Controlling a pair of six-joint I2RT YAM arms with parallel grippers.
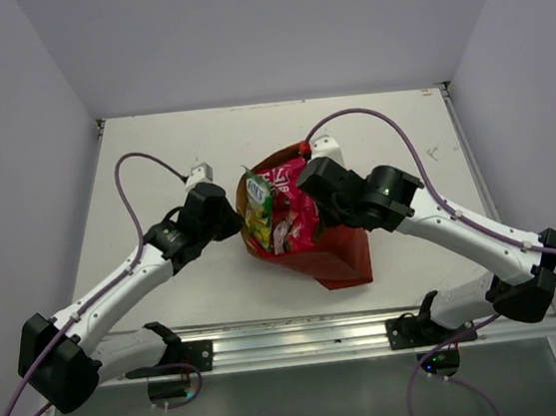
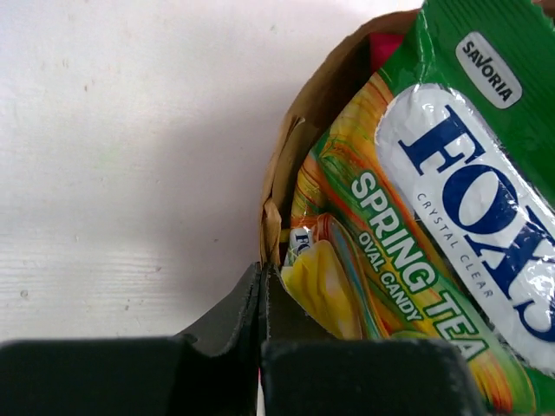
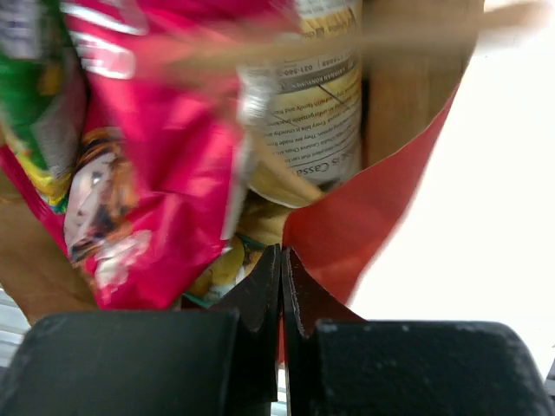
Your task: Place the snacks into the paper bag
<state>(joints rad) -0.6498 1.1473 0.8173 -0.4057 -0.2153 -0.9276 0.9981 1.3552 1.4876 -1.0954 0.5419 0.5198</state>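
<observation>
The reddish-brown paper bag [image 1: 346, 256] is held tilted between the grippers with its mouth facing up. A green-yellow candy packet [image 1: 257, 206] and a pink-red packet [image 1: 296, 212] stick out of the mouth. My left gripper [image 1: 236, 217] is shut on the bag's left rim [image 2: 276, 195], beside the green-yellow packet [image 2: 416, 217]. My right gripper [image 1: 309, 188] is shut on the bag's red right wall [image 3: 368, 212]. In the right wrist view [image 3: 281, 253] the pink-red packet [image 3: 165, 147] and a tan-yellow packet [image 3: 312, 113] sit inside. The other snacks are hidden.
The white table [image 1: 153, 172] has side walls to the left, right and back. A metal rail [image 1: 293, 339] runs along the near edge between the arm bases. Purple cables [image 1: 134, 179] loop above both arms.
</observation>
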